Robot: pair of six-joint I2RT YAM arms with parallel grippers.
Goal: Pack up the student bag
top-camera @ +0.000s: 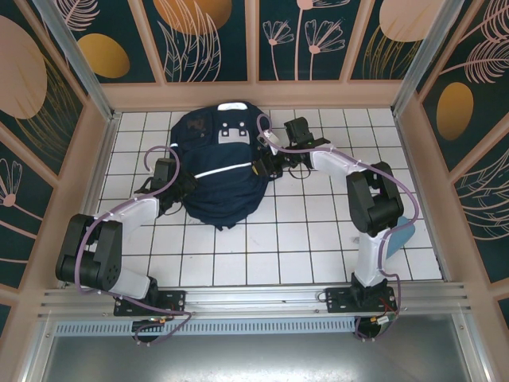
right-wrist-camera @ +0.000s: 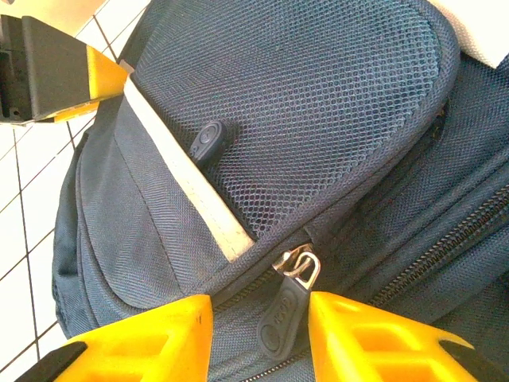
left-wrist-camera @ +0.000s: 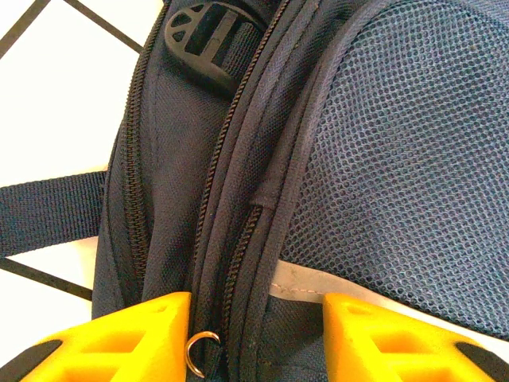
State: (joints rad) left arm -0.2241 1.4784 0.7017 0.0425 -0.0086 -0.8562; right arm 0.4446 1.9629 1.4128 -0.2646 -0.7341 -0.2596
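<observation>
The student bag (top-camera: 219,171), dark navy with a white stripe, lies flat on the white tiled table toward the back. My left gripper (top-camera: 179,189) is against its left side. In the left wrist view its yellow fingers (left-wrist-camera: 256,318) press a ridge of the bag's fabric (left-wrist-camera: 238,239) with a zip line and a small metal ring (left-wrist-camera: 203,350). My right gripper (top-camera: 262,165) is at the bag's right side. Its jaws (right-wrist-camera: 258,318) stand open around a dark rubber zip pull (right-wrist-camera: 282,318). The right finger touches the pull and the left finger stands apart from it.
A light blue object (top-camera: 402,231) lies on the tiles behind the right arm. A black buckle (left-wrist-camera: 208,36) and a strap (left-wrist-camera: 48,211) hang off the bag's left side. A second dark pull (right-wrist-camera: 211,142) rests on the mesh pocket. Walls enclose the table on three sides.
</observation>
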